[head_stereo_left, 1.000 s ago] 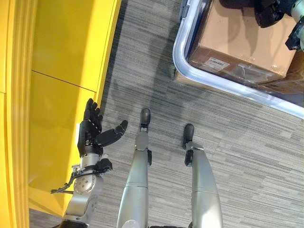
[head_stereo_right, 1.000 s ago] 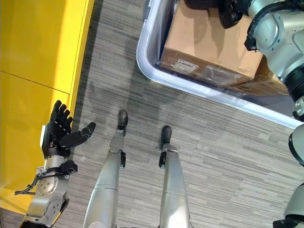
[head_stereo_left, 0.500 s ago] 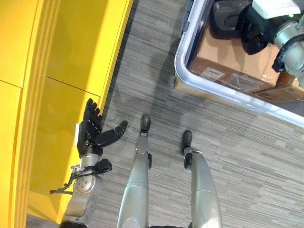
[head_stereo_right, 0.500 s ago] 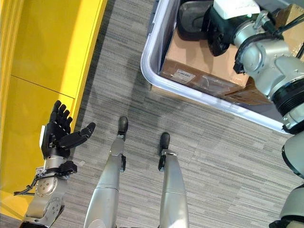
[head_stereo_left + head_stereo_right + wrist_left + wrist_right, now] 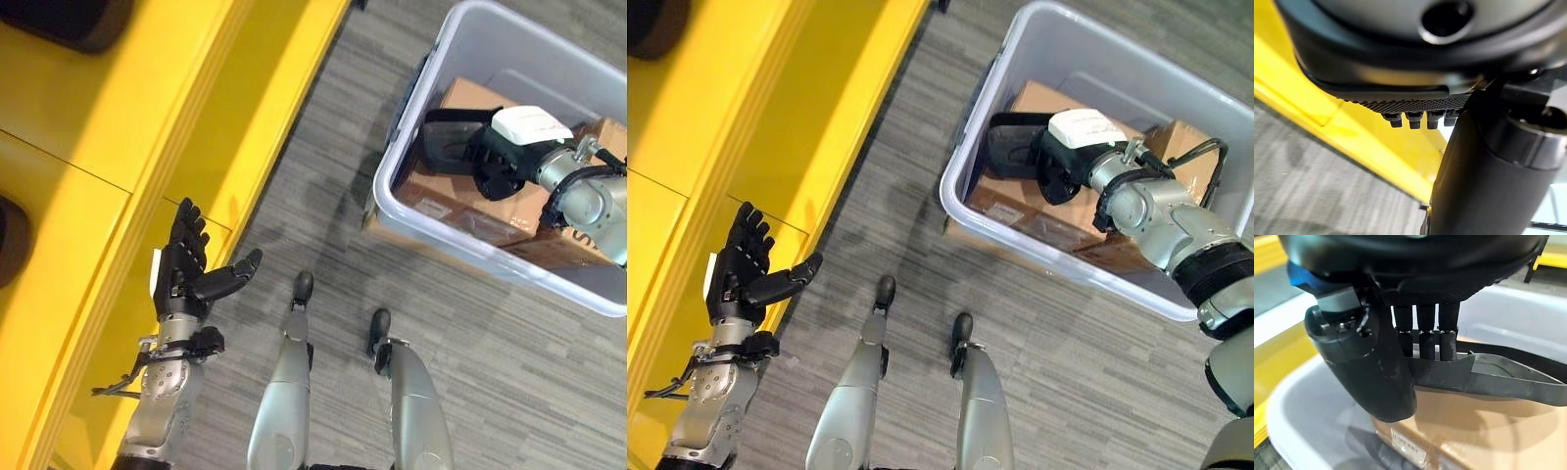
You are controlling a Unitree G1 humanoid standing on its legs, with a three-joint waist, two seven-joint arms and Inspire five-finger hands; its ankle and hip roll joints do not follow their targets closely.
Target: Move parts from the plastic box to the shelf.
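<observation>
So our right hand has its fingers curled round the black part inside the plastic box, left hand spread empty beside the yellow shelf, so we'd lift straight up, clearing the box's cardboard boxes.

head stereo downward, wrist views close

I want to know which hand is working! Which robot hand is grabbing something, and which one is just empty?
The right hand, down in the plastic box, has its fingers curled on a black part. The left hand is spread open and empty beside the yellow shelf.
</observation>
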